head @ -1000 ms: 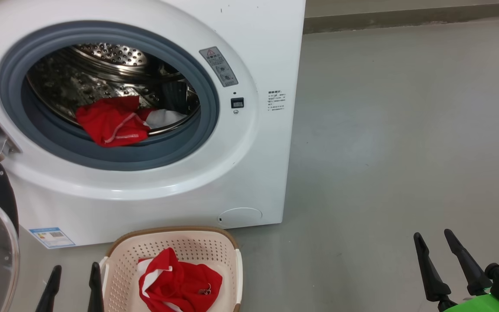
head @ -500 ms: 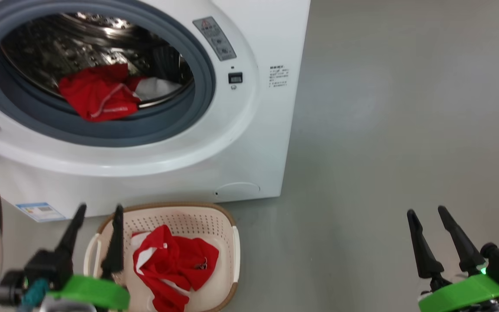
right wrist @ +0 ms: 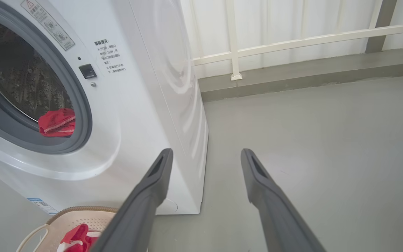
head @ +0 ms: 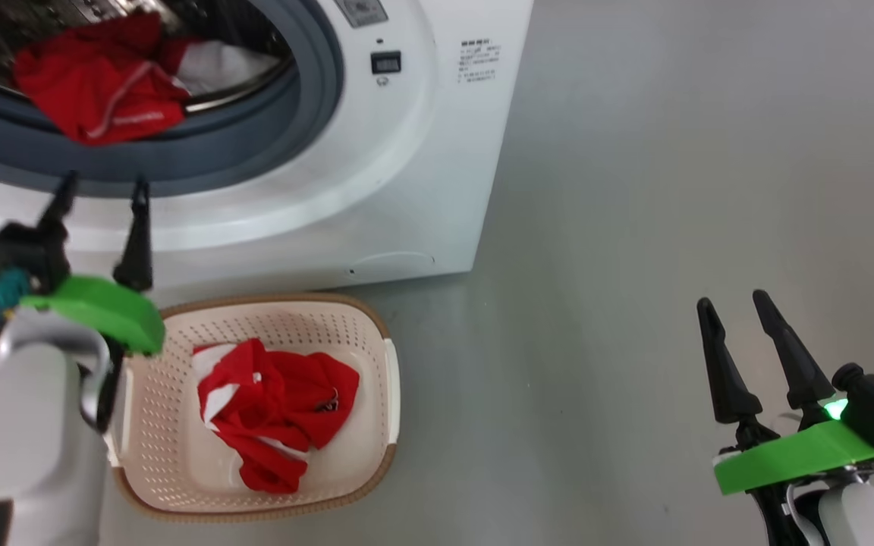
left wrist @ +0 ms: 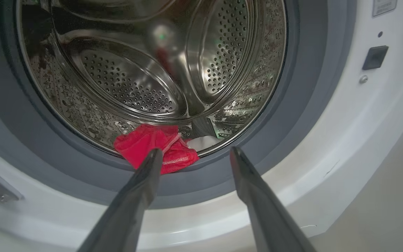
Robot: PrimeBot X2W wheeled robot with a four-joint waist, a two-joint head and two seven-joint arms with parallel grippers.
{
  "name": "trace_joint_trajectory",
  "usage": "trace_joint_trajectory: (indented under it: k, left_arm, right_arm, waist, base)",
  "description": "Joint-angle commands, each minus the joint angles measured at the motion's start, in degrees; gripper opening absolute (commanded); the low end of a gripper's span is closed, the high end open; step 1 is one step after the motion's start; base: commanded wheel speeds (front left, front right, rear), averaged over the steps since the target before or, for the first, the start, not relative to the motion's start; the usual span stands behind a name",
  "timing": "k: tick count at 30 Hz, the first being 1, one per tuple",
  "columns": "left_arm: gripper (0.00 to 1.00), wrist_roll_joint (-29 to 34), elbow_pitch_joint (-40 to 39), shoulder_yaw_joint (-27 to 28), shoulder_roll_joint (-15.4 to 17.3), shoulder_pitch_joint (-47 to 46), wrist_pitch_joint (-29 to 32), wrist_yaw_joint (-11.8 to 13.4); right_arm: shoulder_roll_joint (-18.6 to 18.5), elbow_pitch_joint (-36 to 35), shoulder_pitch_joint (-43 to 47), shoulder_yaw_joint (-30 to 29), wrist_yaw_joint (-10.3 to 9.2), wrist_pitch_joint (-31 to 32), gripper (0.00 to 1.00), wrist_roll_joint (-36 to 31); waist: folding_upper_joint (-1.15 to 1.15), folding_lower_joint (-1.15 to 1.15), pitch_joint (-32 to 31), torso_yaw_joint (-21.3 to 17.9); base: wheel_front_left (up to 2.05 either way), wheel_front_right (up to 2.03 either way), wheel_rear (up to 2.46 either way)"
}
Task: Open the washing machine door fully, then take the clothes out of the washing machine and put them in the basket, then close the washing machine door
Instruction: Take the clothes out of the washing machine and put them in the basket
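The white washing machine stands open at the upper left; its door is out of view. A red and white garment hangs over the grey rubber ring, also in the left wrist view and the right wrist view. My left gripper is open and empty, raised in front of the opening below that garment. On the floor before the machine, the cream basket holds another red and white garment. My right gripper stands open and empty over bare floor at the lower right.
Grey floor stretches to the right of the machine. In the right wrist view a low ledge with a white railing runs along the back wall. The basket's corner lies at that view's lower left.
The head camera has tilted down, shifting the whole scene up. My left arm has moved from beside the basket to the front of the drum opening. The right gripper stays open.
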Motion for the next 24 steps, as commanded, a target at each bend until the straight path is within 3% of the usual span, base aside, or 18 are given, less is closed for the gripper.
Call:
trace_joint_trajectory:
  k: [1,12,24]
  left_arm:
    - [1.0,0.7,0.7,1.3,2.9,-3.3,-0.3,0.4]
    - [1.0,3.6,16.2,-1.2,6.7,-21.7,0.9,2.9]
    - [1.0,8.2,27.5,-6.2,9.0,-33.4,3.7,6.8]
  right_arm:
    - [-0.5,-1.6,-1.6,1.3,0.36,-0.4,1.0,-0.2]
    - [0.7,-2.4,-6.3,1.7,0.36,-0.4,1.0,-0.6]
    - [1.2,-2.7,-9.4,3.1,0.36,-0.4,1.0,-0.7]
  waist:
    - [0.0,0.0,3.8,-1.5]
    - [0.0,0.0,12.5,-3.2]
    - [0.0,0.0,16.3,-4.7]
  base:
    - [0.0,0.0,0.0]
    - [0.0,0.0,0.0]
    - [0.0,0.0,0.0]
